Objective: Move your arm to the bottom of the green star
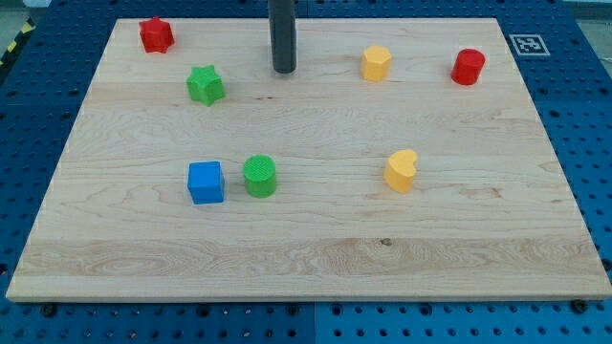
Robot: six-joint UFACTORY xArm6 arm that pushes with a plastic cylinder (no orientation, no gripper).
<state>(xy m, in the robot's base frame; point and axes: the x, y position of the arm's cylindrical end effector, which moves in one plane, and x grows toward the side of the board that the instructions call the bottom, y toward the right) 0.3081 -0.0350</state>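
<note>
- Near the view's top, a little left of centre, the dark rod comes down to the tabletop (316,263), and my tip (283,71) rests on the wood touching no block.
- This arm carries no gripper, only the rod, so nothing opens or closes and it has hold of nothing.
- Camera view, taking the green star (206,85) as landmark: the star lies to the view's left of my tip and slightly lower, apart from it with bare wood between them.
- Up and to the left of the star, near the tabletop's corner, sits the red star-like block (156,34).
- Below the star, well apart, stands the blue cube (206,182), and the green cylinder (259,176) is just beside that cube on its right.
- Far to the star's right, past my tip, are a yellow block (376,63) and then the red cylinder (469,67).
- Lower right of the star lies the yellow heart-like block (402,171).
</note>
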